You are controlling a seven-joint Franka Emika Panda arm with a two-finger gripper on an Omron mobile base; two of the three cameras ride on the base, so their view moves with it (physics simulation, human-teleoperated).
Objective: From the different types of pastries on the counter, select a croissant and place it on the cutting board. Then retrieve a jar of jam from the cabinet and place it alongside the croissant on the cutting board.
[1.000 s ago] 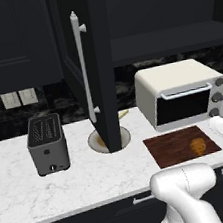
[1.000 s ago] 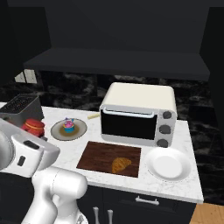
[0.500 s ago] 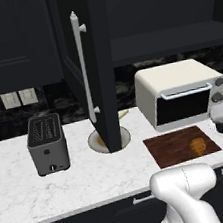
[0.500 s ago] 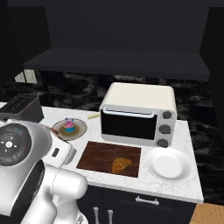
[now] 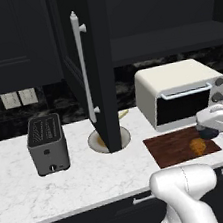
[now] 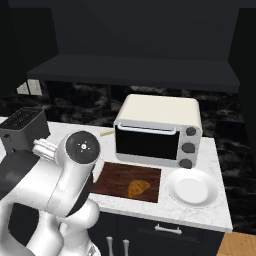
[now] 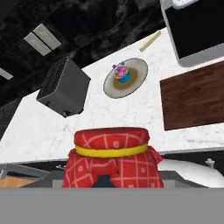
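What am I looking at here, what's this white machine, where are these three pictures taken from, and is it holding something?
It is a white robot arm in a simulated kitchen. Two cameras ride behind it, left and right; the third sits on its hand. On the marble counter stand a toaster and a toaster oven, with a croissant on the dark cutting board, an empty white plate, and a small plate with a cupcake. A black cabinet door hangs open. In the hand view, the jar of jam, red-topped, sits right by the fingers, apparently held.
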